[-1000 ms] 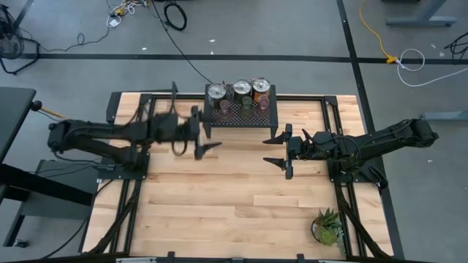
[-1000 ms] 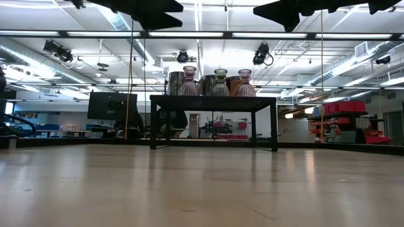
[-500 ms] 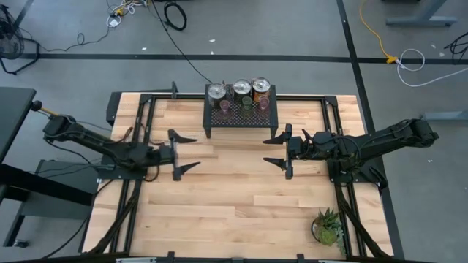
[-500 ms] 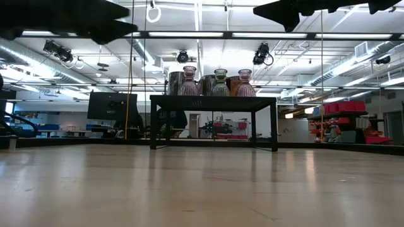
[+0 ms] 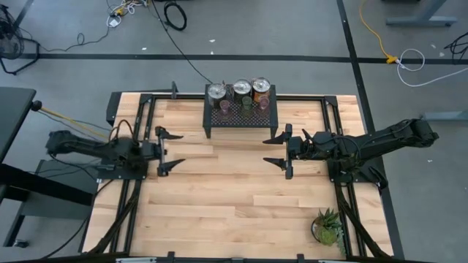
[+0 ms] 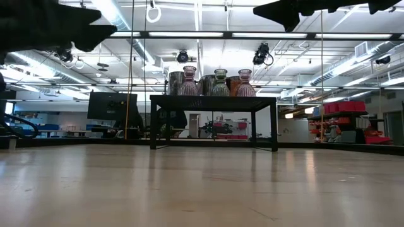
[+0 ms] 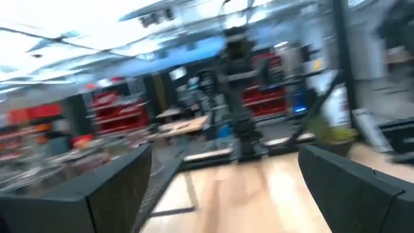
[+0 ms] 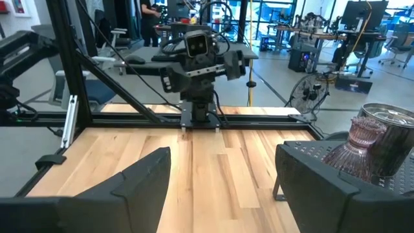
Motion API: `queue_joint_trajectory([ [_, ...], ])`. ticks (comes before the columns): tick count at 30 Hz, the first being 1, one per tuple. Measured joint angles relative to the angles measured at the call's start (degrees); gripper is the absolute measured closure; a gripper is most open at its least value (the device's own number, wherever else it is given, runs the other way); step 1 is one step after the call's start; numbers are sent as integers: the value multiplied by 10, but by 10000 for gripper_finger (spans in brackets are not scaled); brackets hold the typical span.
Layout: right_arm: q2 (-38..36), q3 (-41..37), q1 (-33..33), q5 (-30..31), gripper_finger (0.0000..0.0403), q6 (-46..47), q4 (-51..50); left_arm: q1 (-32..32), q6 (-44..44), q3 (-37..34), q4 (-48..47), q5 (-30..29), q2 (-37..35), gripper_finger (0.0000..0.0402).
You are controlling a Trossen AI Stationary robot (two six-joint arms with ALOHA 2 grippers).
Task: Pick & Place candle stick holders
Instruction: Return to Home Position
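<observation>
Left gripper (image 5: 181, 150) hangs over the left side of the light wooden desk (image 5: 234, 204), jaws spread wide, holding nothing. Black mesh metal rack (image 5: 241, 118) sits at the desk's far middle edge, all six holders on it. Back row: left silver-topped round holder (image 5: 216, 91), middle silver-topped round holder (image 5: 242, 89), orange-copper bodied silver-topped holder (image 5: 261, 87). Front row: left pinkish-brown cup (image 5: 224, 105), olive-green cup (image 5: 246, 104), right pinkish-brown cup (image 5: 263, 103). Right gripper (image 5: 266, 150) is near the rack's right front corner, apart from it, jaws spread, empty. Spiky green potted plant (image 5: 327, 226) stands at the near right corner.
</observation>
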Motion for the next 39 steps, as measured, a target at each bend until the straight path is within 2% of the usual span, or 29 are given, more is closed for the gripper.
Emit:
queue_joint_trajectory([
  [3, 0, 0, 0, 0, 124, 0, 0, 22, -25, 0, -61, 63, -33, 12],
  [10, 0, 0, 0, 0, 124, 0, 0, 30, -107, 0, -196, 34, -34, 12],
  [28, 0, -2, -1, -1, 124, 0, 4, 29, -110, -1, -198, 32, -33, 12],
  [31, -9, -42, -5, 2, 124, 0, 68, 29, -111, -1, -198, 32, -33, 12],
  [35, -37, -143, -8, -23, 124, 0, 198, 29, -111, -1, -199, 32, -33, 12],
  [39, -107, -237, -12, -29, 124, 0, 212, 29, -111, -1, -197, 32, -34, 12],
])
